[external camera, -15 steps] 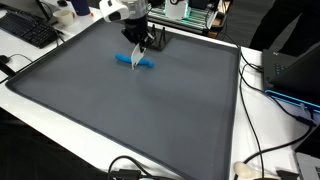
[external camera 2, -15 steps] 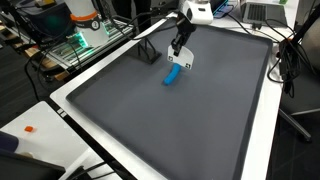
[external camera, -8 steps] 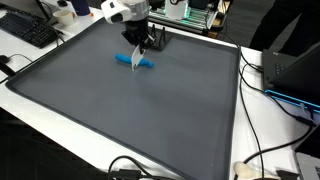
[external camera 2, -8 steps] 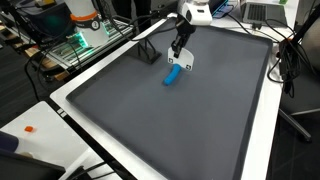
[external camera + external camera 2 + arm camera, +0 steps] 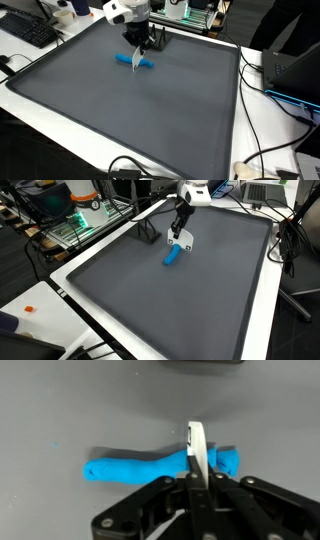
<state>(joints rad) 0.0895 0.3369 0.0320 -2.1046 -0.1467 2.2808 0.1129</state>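
Observation:
A blue elongated roll of modelling dough (image 5: 140,466) lies flat on the grey mat (image 5: 140,110), and both exterior views show it (image 5: 135,61) (image 5: 173,256) near the mat's far side. My gripper (image 5: 196,472) hangs just above it, pointing down, with its jaws shut on a broad, flat white blade (image 5: 197,445). The blade's free end crosses over the blue roll close to its thicker end. From outside, the gripper (image 5: 141,47) (image 5: 180,230) stands right over the roll, and the white blade (image 5: 187,243) shows at its tip. The blade touches the roll.
A small black stand (image 5: 148,234) sits on the mat beside the gripper. A keyboard (image 5: 30,30), cables (image 5: 270,80), a laptop (image 5: 262,192) and a green-lit rack (image 5: 80,220) surround the mat. A white border (image 5: 100,310) frames it.

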